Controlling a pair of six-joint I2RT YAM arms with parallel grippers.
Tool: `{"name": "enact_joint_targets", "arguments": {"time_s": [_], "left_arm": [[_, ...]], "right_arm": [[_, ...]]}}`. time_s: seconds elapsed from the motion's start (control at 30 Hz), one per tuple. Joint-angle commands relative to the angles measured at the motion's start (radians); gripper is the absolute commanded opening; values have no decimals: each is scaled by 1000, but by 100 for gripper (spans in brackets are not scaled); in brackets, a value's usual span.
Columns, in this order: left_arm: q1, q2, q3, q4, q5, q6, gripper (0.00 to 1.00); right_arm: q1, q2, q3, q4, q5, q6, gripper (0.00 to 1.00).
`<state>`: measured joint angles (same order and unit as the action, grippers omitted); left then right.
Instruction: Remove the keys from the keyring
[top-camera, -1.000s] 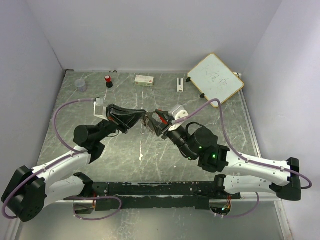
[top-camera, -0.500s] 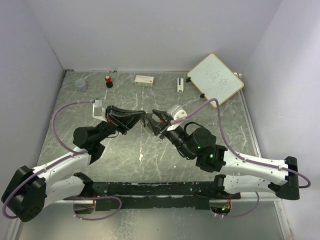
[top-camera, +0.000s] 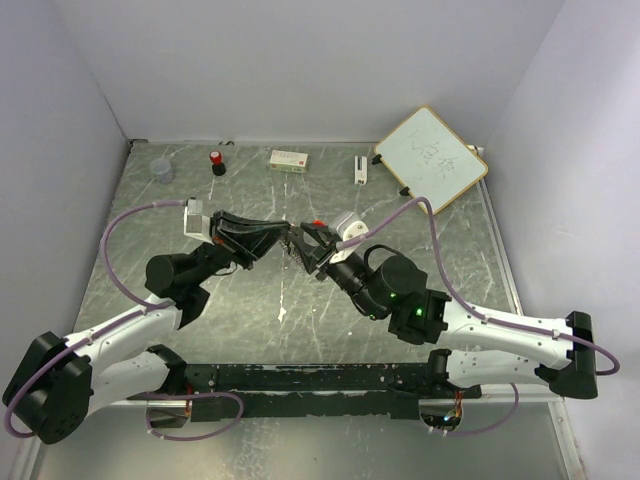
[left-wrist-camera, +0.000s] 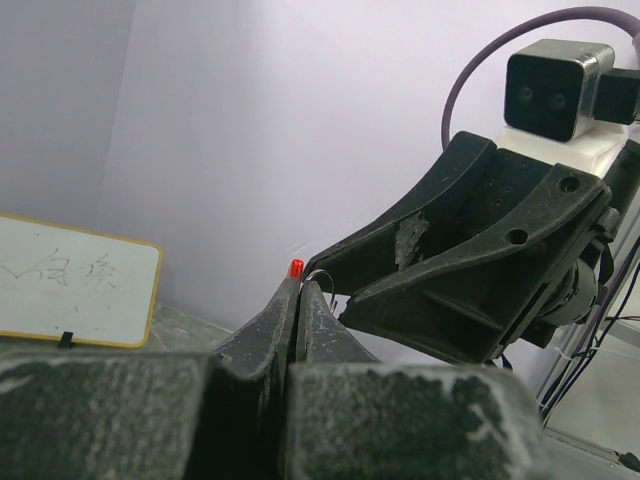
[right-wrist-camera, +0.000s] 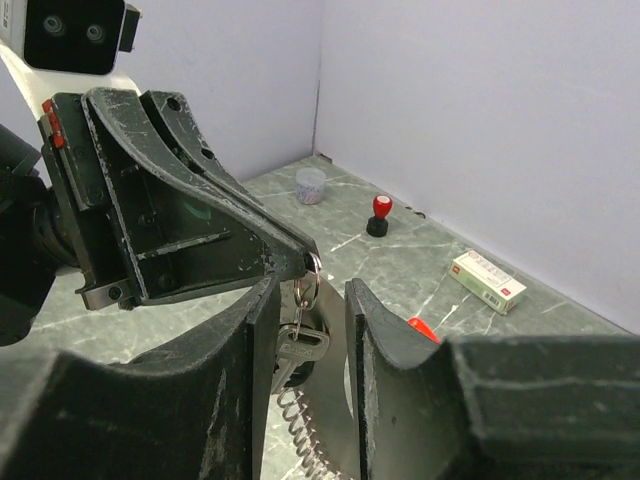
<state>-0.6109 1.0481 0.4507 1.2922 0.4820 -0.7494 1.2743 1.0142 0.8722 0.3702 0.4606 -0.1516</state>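
My left gripper (top-camera: 284, 238) is shut on a thin silver keyring (right-wrist-camera: 313, 268) and holds it above the table. The ring's wire shows at its closed tips in the left wrist view (left-wrist-camera: 322, 274). The keys (right-wrist-camera: 297, 348) hang from the ring, with a coiled spring below them. In the top view the keys (top-camera: 292, 256) dangle between the two grippers. My right gripper (right-wrist-camera: 311, 293) is open, with one finger on each side of the hanging keys. The left finger (right-wrist-camera: 255, 340) is close against them. In the top view the right gripper (top-camera: 306, 240) meets the left gripper tip to tip.
A red-handled black stamp (top-camera: 216, 161), a clear cup (top-camera: 161, 170), a white box (top-camera: 288, 158) and a small white item (top-camera: 360, 168) lie along the back edge. A whiteboard (top-camera: 430, 155) leans at the back right. Walls close in on three sides.
My right gripper has moved left toward the left gripper, closing the gap around the keys. The left arm has hardly moved.
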Motion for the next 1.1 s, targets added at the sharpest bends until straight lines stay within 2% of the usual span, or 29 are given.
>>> {"name": "enact_joint_targets", "arguments": {"time_s": [0.0, 0.17, 0.3, 0.47, 0.57, 0.67, 0.8, 0.97, 1.07], "left_arm": [[-9, -22, 7, 68, -4, -13, 7], [-9, -16, 4, 80, -1, -23, 7], [-9, -11, 6, 89, 5, -30, 7], [-10, -14, 1, 76, 1, -24, 7], [-10, -25, 3, 35, -4, -2, 7], [-10, -59, 6, -49, -24, 40, 7], [-9, -139, 29, -260, -63, 158, 23], [-9, -245, 88, -540, -114, 348, 32], [-9, -272, 123, -630, -115, 440, 35]], "right_arm": [[5, 8, -16, 21, 6, 6, 32], [6, 20, -22, 39, 10, -4, 28], [6, 35, -25, 62, 12, -19, 20], [6, 42, -30, 86, 8, -32, 0], [7, 39, -21, 66, 6, -39, 0], [6, 30, 5, 8, 18, -50, 0], [6, 18, 81, -162, 48, -43, 0], [8, 27, 201, -395, 51, -7, 0], [8, 32, 227, -464, 57, -7, 0]]}}
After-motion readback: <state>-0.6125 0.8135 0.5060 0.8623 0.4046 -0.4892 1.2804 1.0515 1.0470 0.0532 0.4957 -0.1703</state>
